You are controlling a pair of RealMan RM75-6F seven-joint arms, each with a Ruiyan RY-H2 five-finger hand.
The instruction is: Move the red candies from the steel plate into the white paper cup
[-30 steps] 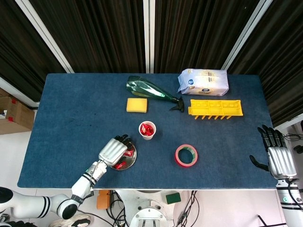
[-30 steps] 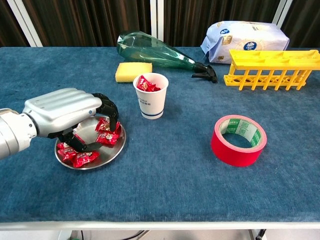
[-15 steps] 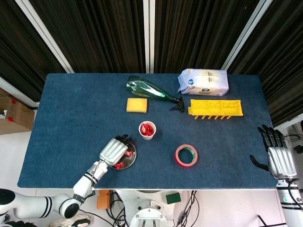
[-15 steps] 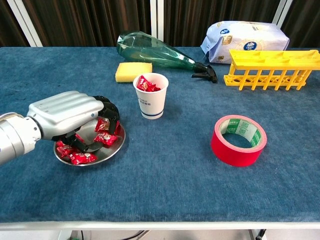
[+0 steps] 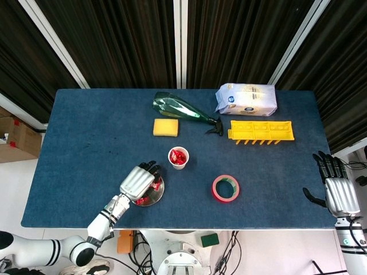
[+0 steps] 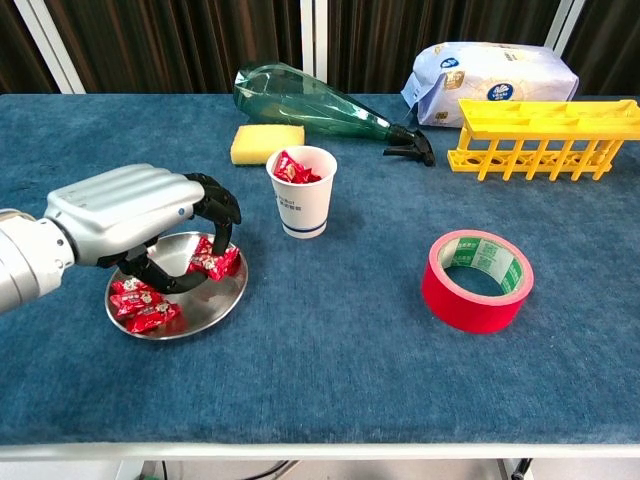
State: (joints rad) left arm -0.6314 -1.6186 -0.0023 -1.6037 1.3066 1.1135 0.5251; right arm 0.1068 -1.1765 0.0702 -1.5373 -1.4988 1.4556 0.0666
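A robot test lab: a blue-covered table (image 5: 86, 132) before black curtains (image 5: 120, 40), cables (image 5: 232, 252) (and a cardboard box (image 5: 17, 140)) on the floor beside the table.

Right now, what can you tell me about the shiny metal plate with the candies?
The round steel plate is shallow and shiny, like a little mirror. It sits flat on the blue cloth table, near the front edge, left of the white paper cup. Several red wrapped candies lie in it. The left robot hand is curled over its back part, fingertips pinching one candy just above the plate.
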